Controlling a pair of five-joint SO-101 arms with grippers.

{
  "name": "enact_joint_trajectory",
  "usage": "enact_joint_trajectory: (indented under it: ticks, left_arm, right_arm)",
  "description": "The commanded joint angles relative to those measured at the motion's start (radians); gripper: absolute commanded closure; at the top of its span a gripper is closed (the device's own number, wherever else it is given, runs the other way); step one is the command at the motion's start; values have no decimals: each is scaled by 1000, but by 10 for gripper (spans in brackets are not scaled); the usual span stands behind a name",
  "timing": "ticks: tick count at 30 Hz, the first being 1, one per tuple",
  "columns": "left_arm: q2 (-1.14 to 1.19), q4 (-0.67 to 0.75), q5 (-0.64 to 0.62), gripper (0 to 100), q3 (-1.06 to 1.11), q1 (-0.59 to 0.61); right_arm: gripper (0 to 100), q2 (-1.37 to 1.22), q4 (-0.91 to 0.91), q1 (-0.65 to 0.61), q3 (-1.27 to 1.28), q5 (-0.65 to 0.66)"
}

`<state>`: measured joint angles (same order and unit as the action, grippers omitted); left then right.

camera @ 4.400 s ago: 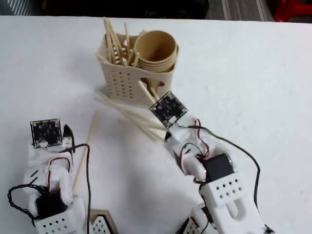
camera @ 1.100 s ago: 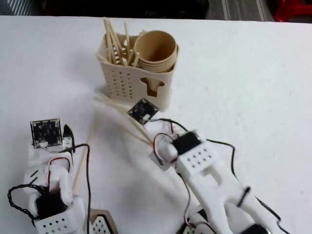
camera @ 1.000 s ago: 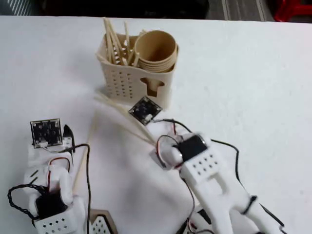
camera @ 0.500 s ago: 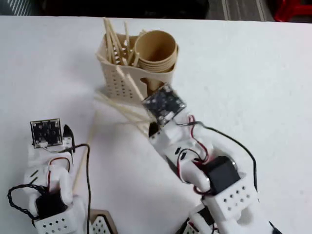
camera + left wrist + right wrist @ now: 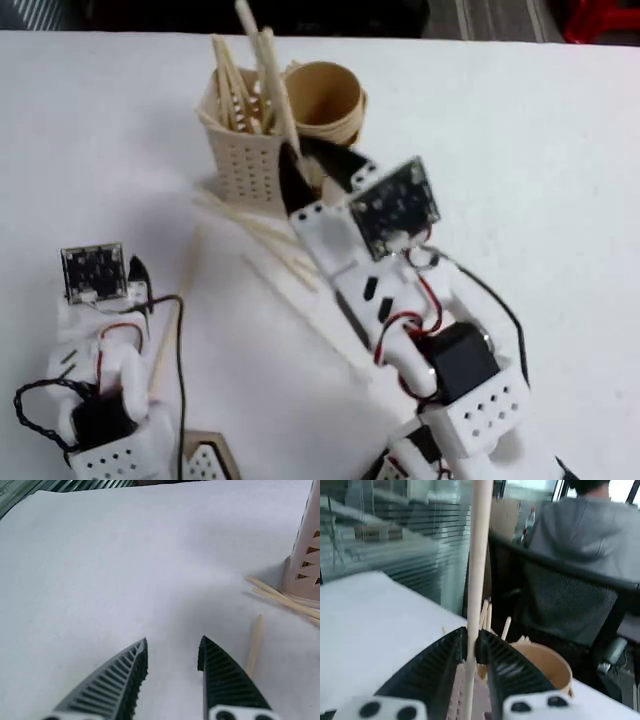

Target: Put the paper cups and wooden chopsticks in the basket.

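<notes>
Chopstick point(image 5: 478, 555) stands upright, clamped in the right gripper point(image 5: 471, 639) above the basket point(image 5: 243, 168), where the paper cups point(image 5: 325, 95) already sit. The next move looks to be lowering it in and letting go. Loose chopsticks point(image 5: 272, 245) lie beside the basket, and the left gripper point(image 5: 172, 652) sits near-left, jaws apart.

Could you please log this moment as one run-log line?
right gripper: shut on chopstick, at basket | left gripper: open, over table | loose chopsticks: beside basket
</notes>
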<state>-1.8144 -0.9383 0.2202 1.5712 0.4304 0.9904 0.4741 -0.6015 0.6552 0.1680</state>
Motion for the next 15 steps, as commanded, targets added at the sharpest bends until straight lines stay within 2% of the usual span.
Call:
enact_joint_trajectory:
  ticks: [1,10,15]
  left_arm:
    - [-10,23,8,823,-8,-1]
    - [-10,23,8,823,-8,-1]
    - [-10,23,8,823,-8,-1]
  right_arm:
    - [981,-74,-214,-10,-49,-9]
    - [981,-354,-737,-10,-49,-49]
    - [981,-526,-918,-5,-74,-49]
